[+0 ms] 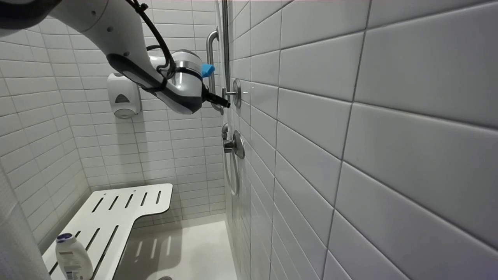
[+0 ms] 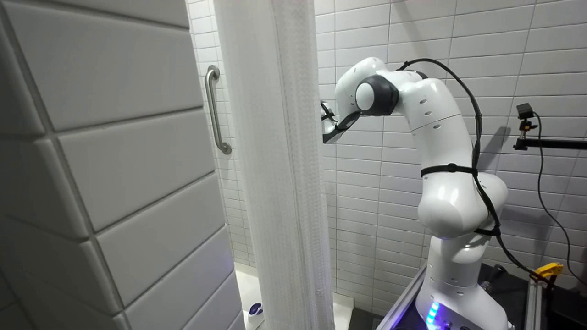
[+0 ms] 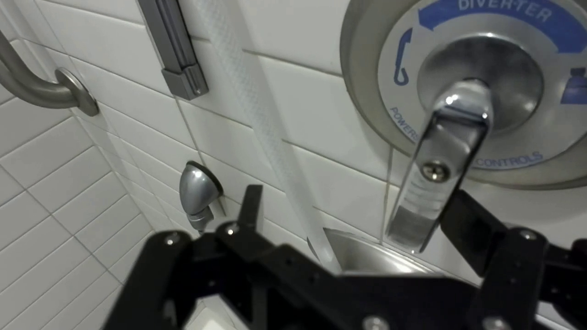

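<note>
- Jaws are standing wide, one finger (image 3: 472, 229) sitting just beside the lever (image 3: 433, 183); can't tell if touching.
- Lever is jutting from the diverter dial (image 3: 513, 82).
- Hose (image 3: 259, 114) is hanging beside the dial.
- Valve (image 1: 239, 144) is sitting below the dial in an exterior view.
- Bottle (image 1: 74, 256) is resting on the shower bench (image 1: 124, 214), well below the dial.

The round plate (image 3: 543, 130) says DIVERTER on a blue arrow (image 3: 502, 10), with POWERS and CONTROLS at the bottom. It has a blue hook picture (image 3: 403, 46) at left and another blue picture (image 3: 575, 91) at right. The bottle label (image 1: 72, 261) is too small to read.
</note>
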Available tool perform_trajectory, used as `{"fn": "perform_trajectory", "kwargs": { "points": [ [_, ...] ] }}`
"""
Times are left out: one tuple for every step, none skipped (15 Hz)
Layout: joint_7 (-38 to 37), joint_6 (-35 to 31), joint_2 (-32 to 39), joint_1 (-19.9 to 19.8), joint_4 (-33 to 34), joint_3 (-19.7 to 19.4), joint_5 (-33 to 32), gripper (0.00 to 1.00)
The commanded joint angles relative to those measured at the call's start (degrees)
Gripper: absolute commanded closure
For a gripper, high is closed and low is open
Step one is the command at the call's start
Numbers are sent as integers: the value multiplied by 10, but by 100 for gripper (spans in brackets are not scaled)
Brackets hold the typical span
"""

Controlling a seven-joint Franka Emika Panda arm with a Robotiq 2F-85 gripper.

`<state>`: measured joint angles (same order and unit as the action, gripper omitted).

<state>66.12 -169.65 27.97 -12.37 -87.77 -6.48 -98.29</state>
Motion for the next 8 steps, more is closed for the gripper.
{"fn": "perform_trajectory", "kwargs": {
  "points": [
    [12, 0, 15, -3, 33, 2, 20, 0],
    [13, -1, 16, -5, 36, 2, 25, 0],
    [16, 0, 15, -5, 37, 2, 31, 0],
    [15, 0, 16, -7, 39, 1, 36, 0],
    [20, 1, 15, -8, 38, 1, 43, 0],
    [23, 0, 15, -10, 38, 2, 50, 0],
    [25, 2, 15, -11, 38, 1, 55, 0],
    [27, 2, 16, -13, 38, 2, 61, 0]
  ]
}}
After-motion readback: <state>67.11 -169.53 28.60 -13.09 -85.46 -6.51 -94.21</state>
